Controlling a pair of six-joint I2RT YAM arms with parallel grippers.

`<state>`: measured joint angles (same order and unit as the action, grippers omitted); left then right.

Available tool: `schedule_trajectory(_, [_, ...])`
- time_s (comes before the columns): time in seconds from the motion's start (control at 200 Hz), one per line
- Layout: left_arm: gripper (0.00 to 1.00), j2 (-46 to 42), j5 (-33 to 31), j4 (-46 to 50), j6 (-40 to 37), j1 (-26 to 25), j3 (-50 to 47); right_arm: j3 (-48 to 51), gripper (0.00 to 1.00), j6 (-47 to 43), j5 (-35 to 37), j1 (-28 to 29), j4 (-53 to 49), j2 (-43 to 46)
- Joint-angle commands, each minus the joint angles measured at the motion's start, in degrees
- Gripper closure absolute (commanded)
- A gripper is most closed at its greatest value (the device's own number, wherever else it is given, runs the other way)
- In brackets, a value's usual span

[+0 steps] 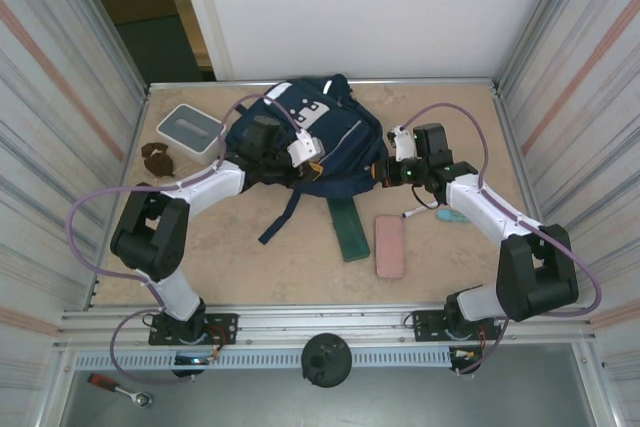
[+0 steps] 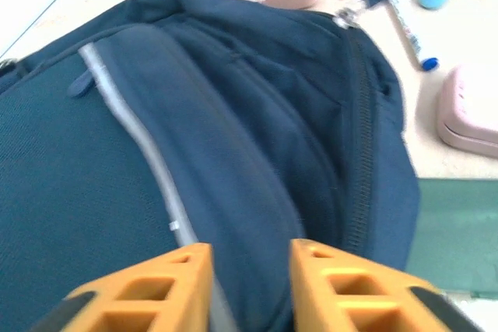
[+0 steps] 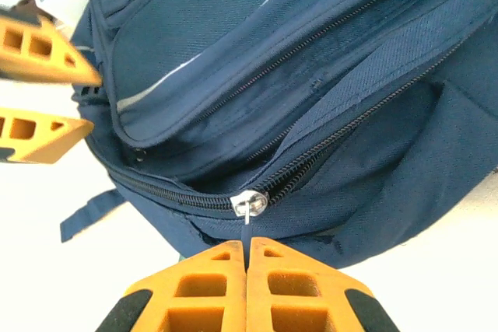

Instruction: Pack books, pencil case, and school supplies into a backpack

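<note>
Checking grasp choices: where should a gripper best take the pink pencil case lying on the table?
Likely best: grip the pink pencil case across its narrow width, mid-length, coming down from above: it lies flat on the table, long and slim, both long sides free.

Backpack (image 1: 345,147): 1, far centre.
Book (image 1: 345,229): 1 visible, near side of backpack.
Pink case (image 1: 389,245): 1, right of book.
Marker (image 1: 415,211): 1.
Light-blue item (image 1: 452,215): 1, right.
Square box (image 1: 192,127): 1, far left.
Brown object (image 1: 157,157): 1, left.

We've got a beige table (image 1: 300,267) here: backpack (image 1: 340,147) at 12 o'clock, white-grey box (image 1: 192,128) at 10, dark book (image 1: 347,229) at 6, pink case (image 1: 389,245) at 5, marker (image 1: 418,211) at 3.
</note>
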<state>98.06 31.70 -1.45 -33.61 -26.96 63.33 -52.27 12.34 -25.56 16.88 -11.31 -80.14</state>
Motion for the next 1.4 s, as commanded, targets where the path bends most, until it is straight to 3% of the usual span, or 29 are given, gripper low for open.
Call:
schedule_trajectory(0.0, [0.58, 0.68, -2.22, 1.76, -0.90, -1.15, 2.94, -0.60, 1.00, 2.31, -1.24, 0.76, 0.06, -0.30])
schedule_trajectory(0.195, [0.51, 4.14, -4.67, 4.60, -3.43, -6.21, 7.07, -0.68, 1.00, 3.69, -1.40, 1.61, 0.84, -0.55])
schedule_trajectory(0.536, [0.50, 11.23, -4.54, 8.79, -4.13, -11.39, 14.20, 0.06, 1.00, 4.99, -1.81, 1.97, 2.38, -0.38])
schedule_trajectory(0.621, [0.56, 12.33, -5.12, 8.87, -3.99, -11.50, 14.95, 0.69, 1.00, 5.37, -2.24, 2.01, 3.32, -0.68])
schedule_trajectory(0.842, [1.00, 12.15, -1.69, 10.96, -2.71, -11.34, 16.37, 3.73, 1.00, 7.92, -4.20, 1.53, 9.40, -3.47])
schedule_trajectory(1.017, [1.00, 10.40, 2.11, 8.67, -1.09, -11.16, 14.71, 5.95, 0.98, 10.81, -5.59, 1.72, 15.79, -7.02])
schedule_trajectory(1.393, [1.00, 9.82, 1.17, 8.75, -1.29, -11.10, 13.99, 7.18, 0.91, 11.81, -6.01, 2.14, 19.40, -10.54])
